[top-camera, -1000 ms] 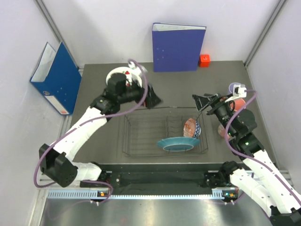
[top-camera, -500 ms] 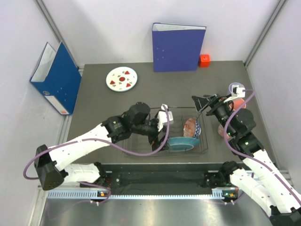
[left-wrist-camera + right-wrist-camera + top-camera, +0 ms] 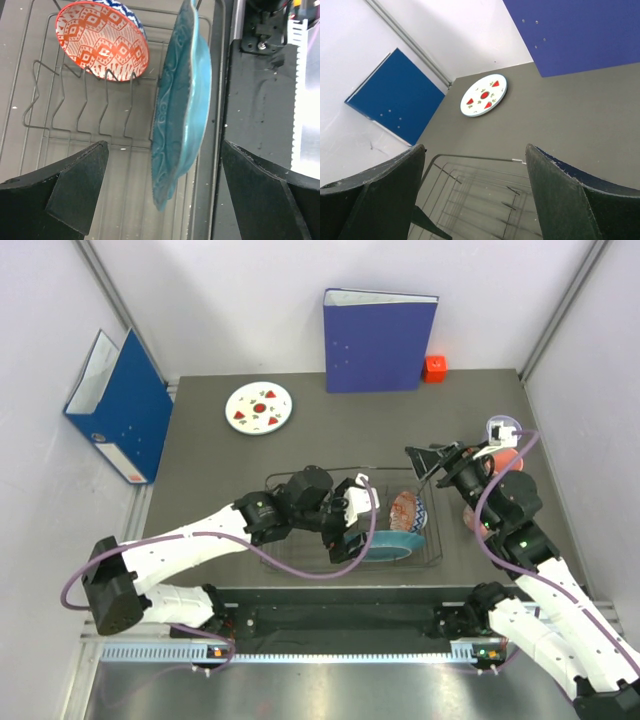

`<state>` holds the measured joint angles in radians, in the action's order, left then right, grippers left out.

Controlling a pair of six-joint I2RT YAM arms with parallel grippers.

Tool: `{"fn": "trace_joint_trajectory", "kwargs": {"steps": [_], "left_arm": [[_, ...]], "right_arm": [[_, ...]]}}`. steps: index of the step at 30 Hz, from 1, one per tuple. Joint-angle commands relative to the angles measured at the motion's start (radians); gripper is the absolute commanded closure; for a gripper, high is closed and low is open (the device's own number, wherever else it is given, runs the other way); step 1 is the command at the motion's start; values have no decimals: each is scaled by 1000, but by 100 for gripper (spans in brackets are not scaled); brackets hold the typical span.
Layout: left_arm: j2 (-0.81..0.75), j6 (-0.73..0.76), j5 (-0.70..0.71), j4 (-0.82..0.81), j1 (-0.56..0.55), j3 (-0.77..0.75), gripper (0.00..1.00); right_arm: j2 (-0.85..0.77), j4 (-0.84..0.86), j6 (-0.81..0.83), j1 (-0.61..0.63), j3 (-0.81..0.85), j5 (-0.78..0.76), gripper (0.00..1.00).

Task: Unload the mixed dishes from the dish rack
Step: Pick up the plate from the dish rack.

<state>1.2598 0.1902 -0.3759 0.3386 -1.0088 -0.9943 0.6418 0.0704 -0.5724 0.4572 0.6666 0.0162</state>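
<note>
Left end effector (image 3: pixel 163 145), spread wide, flanks the teal plate (image 3: pixel 182 90).

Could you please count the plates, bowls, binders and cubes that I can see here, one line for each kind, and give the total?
Plates: 2, white round plate with red watermelon marks, teal ceramic plate
Bowls: 4, small red-and-blue patterned bowl, three more by the right arm
Binders: 2, blue binder by the left wall, blue binder at the back
Cubes: 1, small red cube
Total: 9
</note>
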Motion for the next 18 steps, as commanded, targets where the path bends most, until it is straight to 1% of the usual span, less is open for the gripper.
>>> {"fn": "trace_joint_trajectory", "kwargs": {"steps": [1,5,8,10,15,16,18], "left_arm": [[3,58,12,-47,-2,-41,1],[44,55,-20,-52,-2,-40,1],[73,42,-53,-70,-2,-23,4],[79,37,-66,-93,-2,2,8],[113,37,-75,-116,-2,5,12],[115,35,-80,-121,-2,5,16],[113,34,-80,-127,-2,5,20]], "right_arm": [[-10,23,6,9,-9,13,19],[-7,26,8,9,-12,8,19],[-7,25,9,9,-13,10,19],[-8,22,11,9,-15,8,19],[-8,19,13,9,-18,7,20],[-7,20,13,9,-18,8,20],[-7,19,12,9,-16,7,20]]}}
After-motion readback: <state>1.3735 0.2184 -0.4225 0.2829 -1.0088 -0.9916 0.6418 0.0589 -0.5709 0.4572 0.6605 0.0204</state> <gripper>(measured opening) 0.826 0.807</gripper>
